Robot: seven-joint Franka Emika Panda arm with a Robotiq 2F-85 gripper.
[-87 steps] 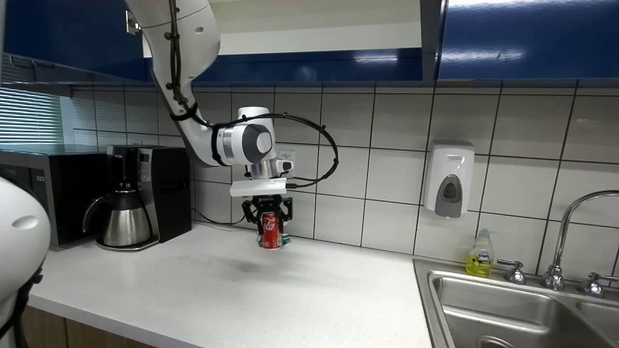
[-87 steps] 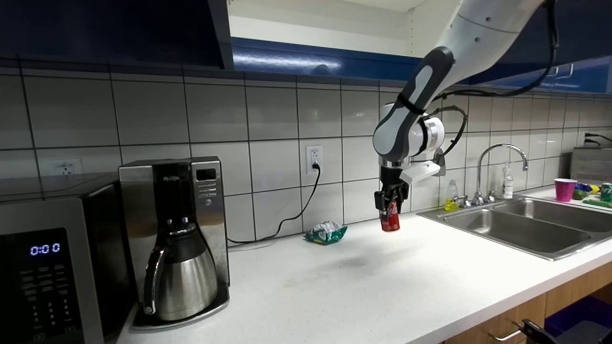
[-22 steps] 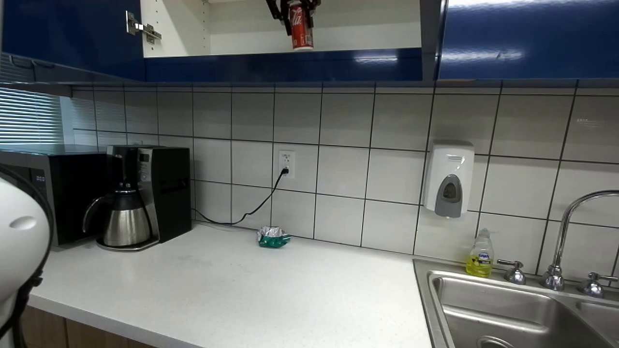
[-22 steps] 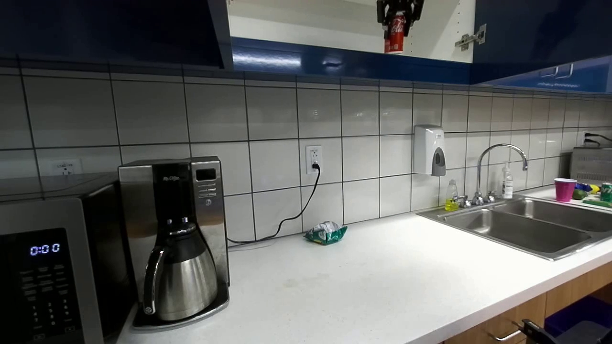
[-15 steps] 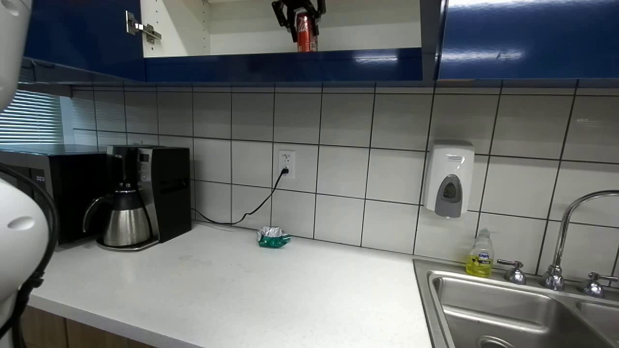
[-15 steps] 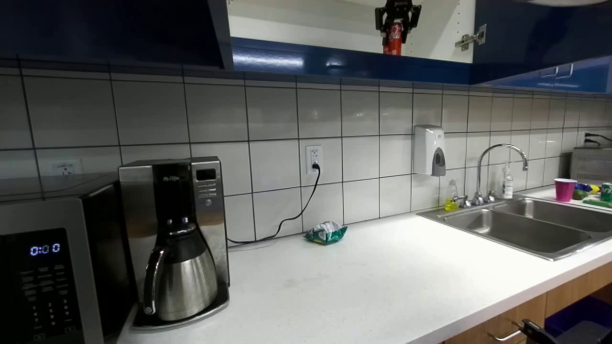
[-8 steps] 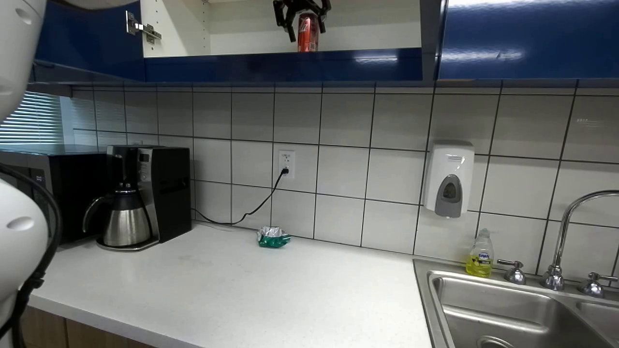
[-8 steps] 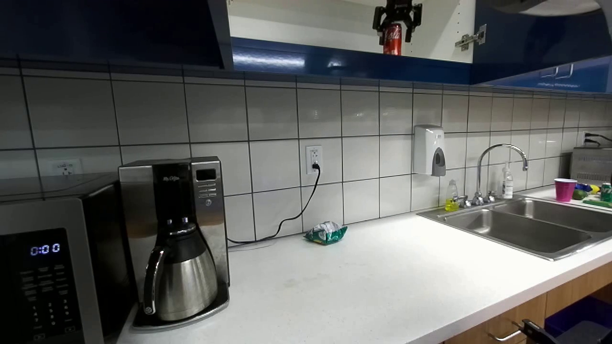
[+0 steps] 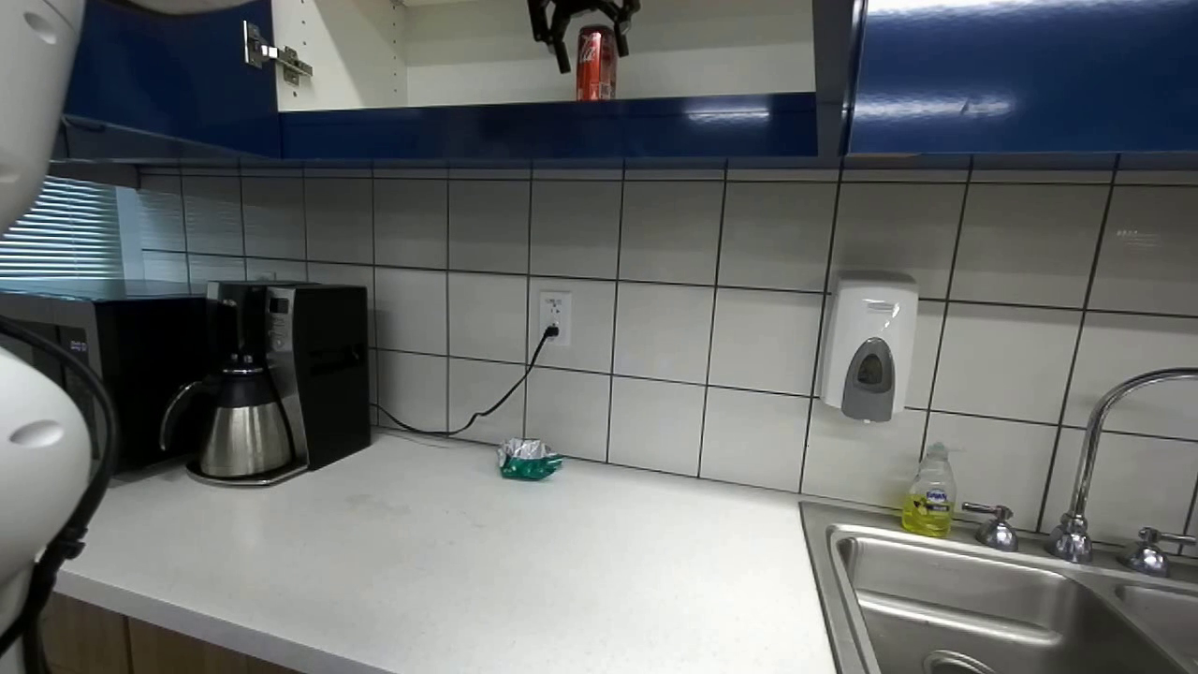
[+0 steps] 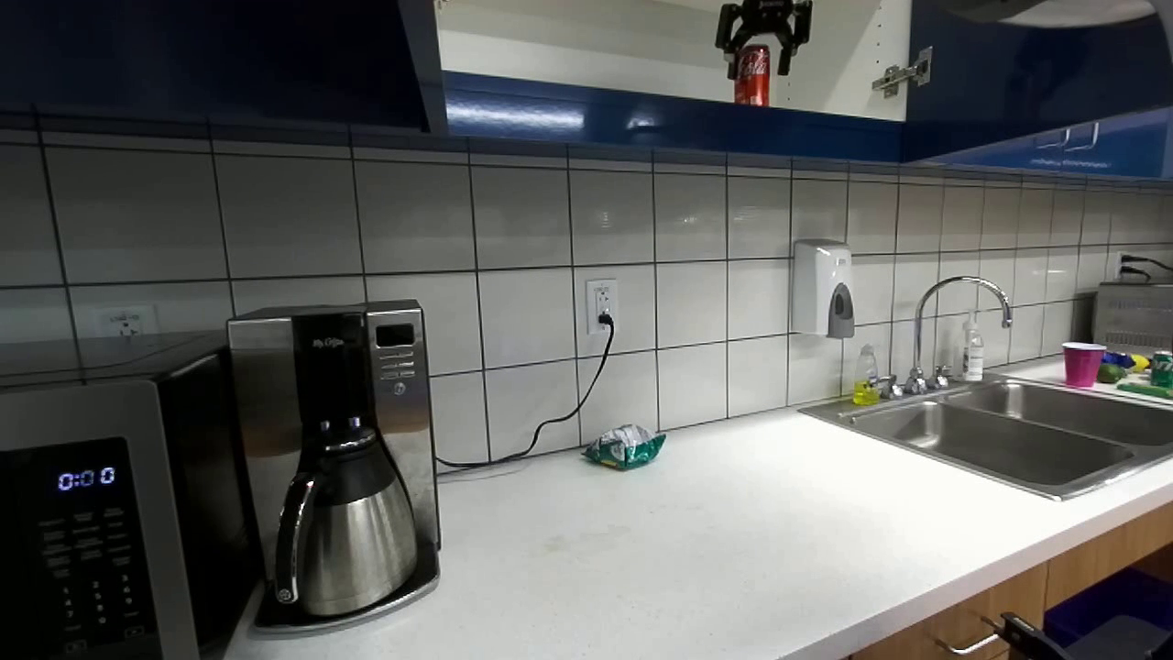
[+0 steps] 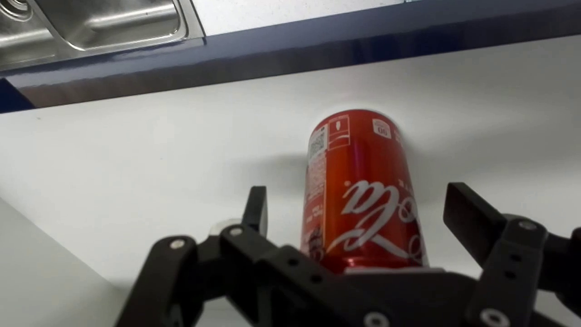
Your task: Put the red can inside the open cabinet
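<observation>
The red can [image 9: 596,67] stands upright inside the open cabinet [image 9: 711,51], near its front. In both exterior views the blue front edge hides the can's base. Seen from the wrist, the can [image 11: 363,181] rests on the pale cabinet floor [image 11: 159,159]. My black gripper [image 11: 357,204] is open around the can's upper part, pointing down, with a gap between each finger and the can. In an exterior view the fingertips of the gripper [image 10: 759,72] straddle the can [image 10: 753,81]. The can's top is hidden behind the gripper body in the wrist view.
The cabinet's blue front edge [image 9: 552,129] runs just before the can. An open blue door [image 9: 178,75] stands at one side. Below are the counter [image 10: 687,550], a coffee maker [image 10: 357,513], a microwave [image 10: 82,513], a teal wrapper [image 10: 625,447] and a sink [image 10: 990,440].
Earlier the gripper held the can over the counter, then brought it up into the cabinet. The can has since been lowered and let go; the fingers have spread and the gripper has risen slightly.
</observation>
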